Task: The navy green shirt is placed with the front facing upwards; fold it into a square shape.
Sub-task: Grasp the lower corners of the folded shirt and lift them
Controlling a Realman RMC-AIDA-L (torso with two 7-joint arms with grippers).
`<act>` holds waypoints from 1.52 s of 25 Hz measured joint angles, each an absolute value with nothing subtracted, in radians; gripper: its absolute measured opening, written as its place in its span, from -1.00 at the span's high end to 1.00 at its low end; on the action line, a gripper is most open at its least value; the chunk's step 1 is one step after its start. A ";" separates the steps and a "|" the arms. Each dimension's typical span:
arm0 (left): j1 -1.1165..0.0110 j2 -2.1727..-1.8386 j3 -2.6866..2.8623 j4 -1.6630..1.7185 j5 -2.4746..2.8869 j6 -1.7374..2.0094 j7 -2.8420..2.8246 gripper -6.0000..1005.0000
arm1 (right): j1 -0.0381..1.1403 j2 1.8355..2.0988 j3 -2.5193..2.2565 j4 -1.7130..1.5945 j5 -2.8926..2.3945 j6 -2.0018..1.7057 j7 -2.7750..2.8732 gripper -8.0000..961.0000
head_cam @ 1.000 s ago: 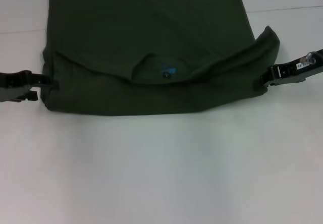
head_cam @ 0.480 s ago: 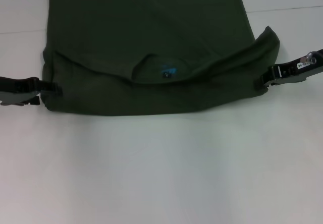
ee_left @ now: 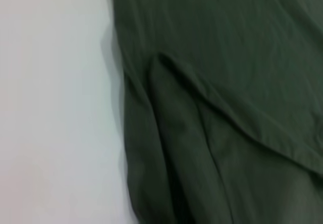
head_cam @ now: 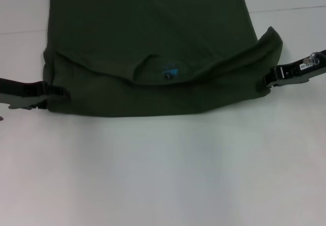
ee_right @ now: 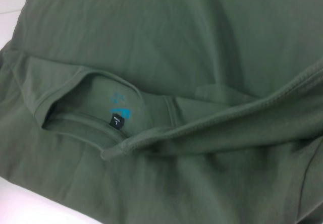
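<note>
- White table (head_cam: 163,175): bare across the near half; everything sits on the far half.
- Navy green shirt (head_cam: 147,32): spread wide on the far half of the table, lying flat, its far part running out past the top of the head view. Near part is doubled over into a band, with a hemmed edge crossing it left to right.
- Collar opening (head_cam: 160,71) shows mid-band with the blue print (ee_right: 120,109) and black label (ee_right: 116,120) inside. No chest lettering visible.
- Progress, my read: one lengthwise fold is in, the shape is a wide rectangle, not a square. Sides need to come in, and likely one more fold. Roughly early-to-mid.
- Right side bulges out past the body near the right gripper, so that edge isn't squared.
- Left gripper (head_cam: 57,90): at the shirt's near-left corner, tips touching or overlapping the cloth edge. The fingers are spread, not pinching fabric; the left wrist view shows only layered folds.
- Right gripper (head_cam: 268,79): at the shirt's right edge, tips at the cloth. Finger state can't be made out; the right wrist view shows no fingers.
</note>
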State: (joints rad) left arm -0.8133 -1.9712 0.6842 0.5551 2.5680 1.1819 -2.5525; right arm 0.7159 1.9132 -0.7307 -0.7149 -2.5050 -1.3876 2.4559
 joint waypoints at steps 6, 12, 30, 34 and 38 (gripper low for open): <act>-0.826 -1.975 0.701 0.541 2.568 1.186 -2.552 -0.53 | 0.716 1.913 -0.732 -0.715 -2.505 -1.388 2.455 0.87; -0.832 -1.980 0.709 0.537 2.568 1.176 -2.553 -0.53 | 0.716 1.913 -0.732 -0.715 -2.505 -1.388 2.453 0.87; -0.857 -1.981 0.723 0.503 2.586 1.163 -2.576 -0.49 | 0.719 1.913 -0.729 -0.715 -2.502 -1.391 2.447 0.87; -0.860 -1.977 0.728 0.505 2.613 1.165 -2.598 -0.35 | 0.721 1.913 -0.728 -0.715 -2.500 -1.395 2.446 0.87; -0.860 -1.976 0.733 0.507 2.624 1.166 -2.607 -0.22 | 0.721 1.913 -0.726 -0.715 -2.499 -1.396 2.445 0.87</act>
